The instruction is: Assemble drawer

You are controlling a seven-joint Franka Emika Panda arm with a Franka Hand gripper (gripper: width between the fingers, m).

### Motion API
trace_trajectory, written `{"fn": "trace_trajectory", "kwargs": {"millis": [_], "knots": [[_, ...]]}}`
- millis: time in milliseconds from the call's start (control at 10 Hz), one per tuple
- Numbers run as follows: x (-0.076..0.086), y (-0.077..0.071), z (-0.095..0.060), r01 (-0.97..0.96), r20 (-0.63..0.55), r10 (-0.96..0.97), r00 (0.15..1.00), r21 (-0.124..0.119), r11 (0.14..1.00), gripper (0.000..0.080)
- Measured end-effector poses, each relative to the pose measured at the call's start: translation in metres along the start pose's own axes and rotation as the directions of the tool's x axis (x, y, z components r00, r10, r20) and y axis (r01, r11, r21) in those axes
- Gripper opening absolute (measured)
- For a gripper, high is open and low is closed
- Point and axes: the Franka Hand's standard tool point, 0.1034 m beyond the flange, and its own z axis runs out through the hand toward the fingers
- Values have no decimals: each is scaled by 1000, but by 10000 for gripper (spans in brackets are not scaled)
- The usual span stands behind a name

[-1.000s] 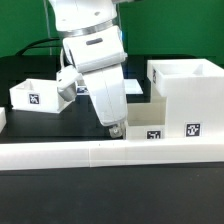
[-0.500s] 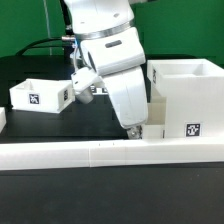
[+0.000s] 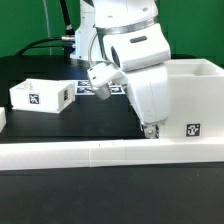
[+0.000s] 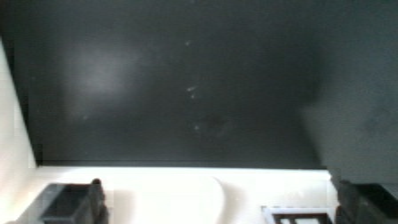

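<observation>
The large white housing stands at the exterior view's right, with a tag on its front. One small white tray lies at the exterior view's left. My gripper hangs low just in front of the housing's left side and hides the spot where the second tray lay. In the wrist view my gripper is open, its dark fingers wide apart. Between them lies a white part with a tag, which looks like the second tray. I cannot tell whether the fingers touch it.
The long low white border rail runs along the front. Tags of the marker board show behind the arm. Black table fills most of the wrist view, with a white strip along one side.
My gripper has moved towards the exterior view's right, from the middle of the table to the housing. It now covers the second tray, which showed beside the housing before.
</observation>
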Motion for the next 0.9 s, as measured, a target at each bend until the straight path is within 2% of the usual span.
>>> {"fn": "trace_trajectory", "kwargs": {"millis": [100,300,500,600,800,900], "knots": [[-12,-2,-2,-9,3,9,1000,-4,1000,649],[-42,-8,-12,-41,14,41,999,-44,998,649],[-69,-32,-35,-121,30,123,992,-67,990,649],[-74,-43,-41,-152,34,155,987,-78,985,649],[-85,-77,-55,-215,50,222,974,-117,970,649],[-86,-85,-58,-218,56,225,973,-115,969,649]]}}
